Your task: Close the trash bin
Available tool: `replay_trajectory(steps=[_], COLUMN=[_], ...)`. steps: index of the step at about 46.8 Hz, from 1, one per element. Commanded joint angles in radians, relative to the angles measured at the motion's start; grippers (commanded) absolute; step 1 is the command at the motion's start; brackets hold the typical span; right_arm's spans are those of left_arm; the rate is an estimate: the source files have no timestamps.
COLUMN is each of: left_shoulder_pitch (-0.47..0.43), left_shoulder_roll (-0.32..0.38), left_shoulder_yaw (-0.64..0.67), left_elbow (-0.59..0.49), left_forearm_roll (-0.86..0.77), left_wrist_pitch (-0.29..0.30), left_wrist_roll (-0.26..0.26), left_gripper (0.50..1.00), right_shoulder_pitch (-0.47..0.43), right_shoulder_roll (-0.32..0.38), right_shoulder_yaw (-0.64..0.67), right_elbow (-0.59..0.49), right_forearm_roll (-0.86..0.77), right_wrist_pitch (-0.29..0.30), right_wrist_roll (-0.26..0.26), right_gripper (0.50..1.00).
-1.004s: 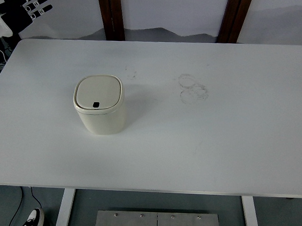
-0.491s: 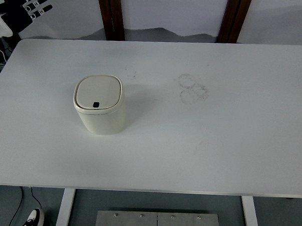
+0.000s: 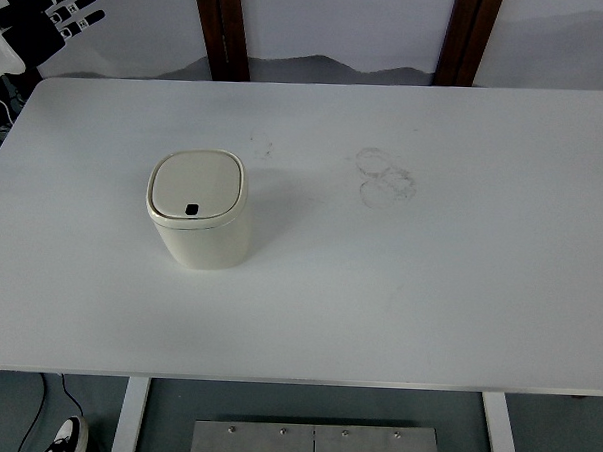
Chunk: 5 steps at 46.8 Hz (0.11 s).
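Observation:
A small cream trash bin stands upright on the white table, left of the middle. Its lid lies flat and shut, with a small dark button at the lid's front edge. My left hand is black with pale joints. It hangs at the picture's top left corner, beyond the table's far left corner and well away from the bin, with its fingers spread and holding nothing. No right arm shows.
Faint ring marks stain the tabletop right of the middle. Two dark wooden posts stand behind the far edge. A shoe and a metal plate show below the near edge.

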<state>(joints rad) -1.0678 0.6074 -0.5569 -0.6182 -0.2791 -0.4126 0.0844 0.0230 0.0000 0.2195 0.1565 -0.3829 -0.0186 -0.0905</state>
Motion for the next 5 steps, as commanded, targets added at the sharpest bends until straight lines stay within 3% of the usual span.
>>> replay_trajectory(steps=[1,5], left_shoulder_pitch=[0.0,0.0], left_shoulder_roll=[0.0,0.0], left_shoulder_yaw=[0.0,0.0], left_elbow=[0.0,0.0], left_forearm_roll=[0.0,0.0], left_wrist_pitch=[0.0,0.0], left_wrist_roll=[0.0,0.0], left_gripper=[1.0,1.0], right_shoulder_pitch=[0.0,0.0], right_shoulder_roll=[0.0,0.0], right_shoulder_yaw=[0.0,0.0], right_elbow=[0.0,0.0], right_forearm_roll=[-0.001,-0.001], right_wrist_pitch=[0.0,0.0], right_wrist_roll=[0.001,0.001], right_gripper=[0.995,0.995])
